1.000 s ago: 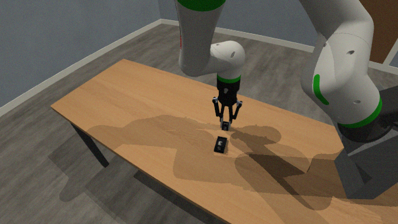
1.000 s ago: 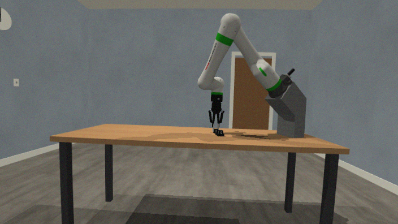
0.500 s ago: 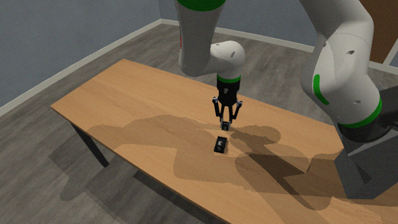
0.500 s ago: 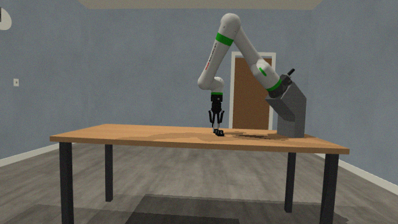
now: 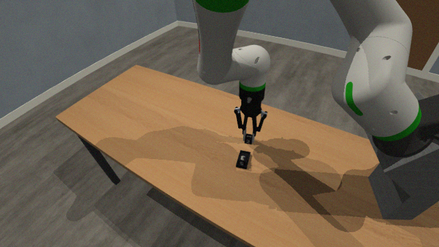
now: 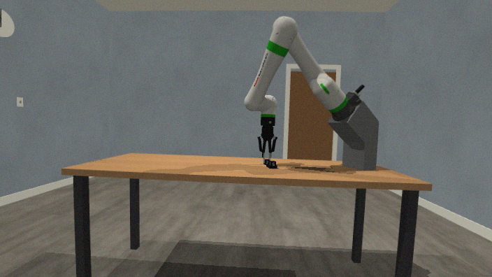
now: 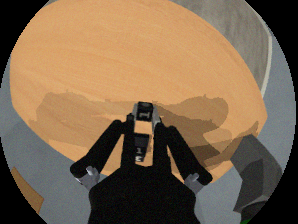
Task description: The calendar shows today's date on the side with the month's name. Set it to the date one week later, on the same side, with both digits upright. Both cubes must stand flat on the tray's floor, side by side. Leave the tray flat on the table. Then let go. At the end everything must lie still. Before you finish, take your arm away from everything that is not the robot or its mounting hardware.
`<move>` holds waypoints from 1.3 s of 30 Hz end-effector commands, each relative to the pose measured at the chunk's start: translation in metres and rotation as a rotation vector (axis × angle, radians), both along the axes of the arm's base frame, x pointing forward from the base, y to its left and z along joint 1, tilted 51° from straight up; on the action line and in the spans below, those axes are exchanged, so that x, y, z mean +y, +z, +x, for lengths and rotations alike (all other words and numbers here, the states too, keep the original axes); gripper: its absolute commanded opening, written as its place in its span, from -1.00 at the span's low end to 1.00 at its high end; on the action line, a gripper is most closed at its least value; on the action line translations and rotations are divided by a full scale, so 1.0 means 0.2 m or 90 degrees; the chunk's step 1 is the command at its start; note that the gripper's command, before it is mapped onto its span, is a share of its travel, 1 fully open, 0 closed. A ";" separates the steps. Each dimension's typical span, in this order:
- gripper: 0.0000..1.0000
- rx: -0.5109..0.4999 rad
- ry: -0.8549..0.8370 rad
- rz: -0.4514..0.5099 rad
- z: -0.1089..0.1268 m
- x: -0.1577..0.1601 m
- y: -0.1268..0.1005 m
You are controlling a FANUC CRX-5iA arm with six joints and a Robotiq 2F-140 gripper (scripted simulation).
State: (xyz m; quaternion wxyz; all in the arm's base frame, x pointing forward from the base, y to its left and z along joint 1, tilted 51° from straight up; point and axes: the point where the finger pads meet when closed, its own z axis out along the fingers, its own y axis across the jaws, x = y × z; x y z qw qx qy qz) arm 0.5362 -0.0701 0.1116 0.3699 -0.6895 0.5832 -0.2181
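A small black calendar tray (image 5: 244,154) lies flat on the wooden table, with one black digit cube (image 5: 241,162) standing in its near end. My gripper (image 5: 248,139) points straight down just beyond the tray's far end and is shut on the second black cube (image 5: 248,138), which carries a white digit. The cube hangs at table height or just above it; I cannot tell whether it touches. In the exterior view the held cube (image 6: 267,162) sits beside the tray (image 6: 272,166). In the wrist view the cube (image 7: 144,112) shows between the fingertips. The digits are too small to read.
The table (image 5: 199,140) stretches wide to the left and front. The robot's grey base (image 6: 360,140) stands at the table's right end. The arm's shadow falls across the table around the tray.
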 end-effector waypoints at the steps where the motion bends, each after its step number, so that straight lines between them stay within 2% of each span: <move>1: -0.66 0.000 0.000 0.000 0.00 0.00 0.00; 21: -0.66 0.000 0.000 0.000 0.00 0.00 0.00; 39: -0.42 0.000 0.000 0.000 0.00 0.00 0.00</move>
